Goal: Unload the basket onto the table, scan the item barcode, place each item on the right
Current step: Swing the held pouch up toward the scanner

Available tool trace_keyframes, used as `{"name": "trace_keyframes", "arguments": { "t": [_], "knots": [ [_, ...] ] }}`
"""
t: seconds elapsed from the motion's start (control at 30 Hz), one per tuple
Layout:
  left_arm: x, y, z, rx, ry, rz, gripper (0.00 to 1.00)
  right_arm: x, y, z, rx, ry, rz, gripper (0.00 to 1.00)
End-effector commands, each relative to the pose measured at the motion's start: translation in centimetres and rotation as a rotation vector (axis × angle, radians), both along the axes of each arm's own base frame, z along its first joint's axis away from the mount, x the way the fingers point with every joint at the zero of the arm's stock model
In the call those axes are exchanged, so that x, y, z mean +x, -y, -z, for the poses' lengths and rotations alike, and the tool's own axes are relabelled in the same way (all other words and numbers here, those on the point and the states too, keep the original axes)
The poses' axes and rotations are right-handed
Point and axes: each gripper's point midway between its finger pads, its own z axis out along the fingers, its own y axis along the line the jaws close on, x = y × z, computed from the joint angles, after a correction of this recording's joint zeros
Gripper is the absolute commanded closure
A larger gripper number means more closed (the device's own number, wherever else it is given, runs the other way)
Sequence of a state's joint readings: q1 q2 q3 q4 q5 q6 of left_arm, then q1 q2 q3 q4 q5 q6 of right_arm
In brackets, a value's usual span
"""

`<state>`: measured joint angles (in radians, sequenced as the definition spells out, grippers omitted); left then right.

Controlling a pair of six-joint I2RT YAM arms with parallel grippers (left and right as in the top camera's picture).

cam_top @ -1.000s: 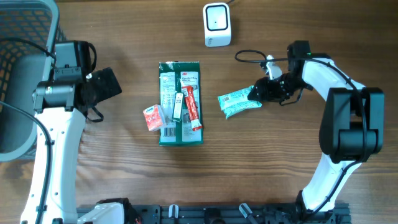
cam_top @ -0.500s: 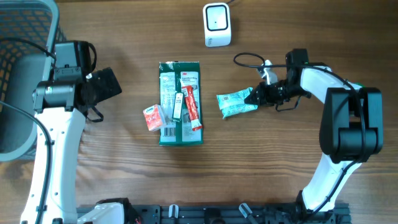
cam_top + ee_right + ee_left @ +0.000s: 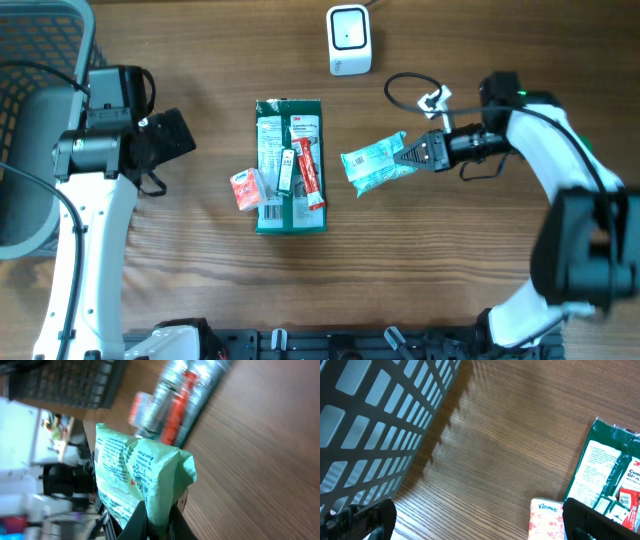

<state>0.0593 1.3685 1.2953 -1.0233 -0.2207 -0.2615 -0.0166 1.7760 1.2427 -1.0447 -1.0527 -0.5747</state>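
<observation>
My right gripper (image 3: 410,152) is shut on the right end of a mint-green snack packet (image 3: 372,164), which it holds lifted right of the table's middle. In the right wrist view the packet (image 3: 142,477) stands up from between the two dark fingers (image 3: 137,522), its printed side to the left. A white barcode scanner (image 3: 349,40) stands at the back centre, apart from the packet. My left gripper (image 3: 480,522) is open over bare wood at the left, its fingertips (image 3: 362,517) wide apart, with a Kleenex pack (image 3: 546,520) next to the right one.
A green 3M package (image 3: 290,166) with a red tube (image 3: 308,170) on it lies in the middle, and the small pink Kleenex pack (image 3: 246,188) lies at its left edge. A dark mesh basket (image 3: 40,120) fills the far left. A black cable (image 3: 405,85) loops near the right arm.
The right gripper kept hold of the green packet. The right arm swung outward to the right and the packet turned. The left arm has not moved.
</observation>
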Motion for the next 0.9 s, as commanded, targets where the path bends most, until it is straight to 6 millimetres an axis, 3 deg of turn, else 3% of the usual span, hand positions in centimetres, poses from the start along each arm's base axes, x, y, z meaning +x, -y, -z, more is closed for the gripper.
{"name": "trace_keyframes", "arguments": {
  "t": [0.0,0.13,0.67,0.73,0.8,0.87],
  "knots": [
    [0.1,-0.4,-1.0,0.012,0.032,-0.019,0.0,-0.8,-1.4,-6.2,0.065,0.269,-0.081,0.96],
    [0.1,-0.4,-1.0,0.012,0.032,-0.019,0.0,-1.9,-1.9,-8.4,0.054,0.345,-0.1,0.96],
    [0.1,-0.4,-1.0,0.012,0.032,-0.019,0.0,-0.5,-1.7,-8.4,0.027,0.182,0.047,0.96],
    [0.1,-0.4,-1.0,0.012,0.032,-0.019,0.0,0.1,-1.1,-7.7,-0.026,0.144,0.098,0.96],
    [0.1,-0.4,-1.0,0.012,0.032,-0.019,0.0,1.9,0.9,-6.2,-0.187,0.076,0.248,0.96],
    [0.1,-0.4,-1.0,0.012,0.032,-0.019,0.0,3.1,1.6,-7.4,-0.232,0.101,0.298,0.96]
  ]
}}
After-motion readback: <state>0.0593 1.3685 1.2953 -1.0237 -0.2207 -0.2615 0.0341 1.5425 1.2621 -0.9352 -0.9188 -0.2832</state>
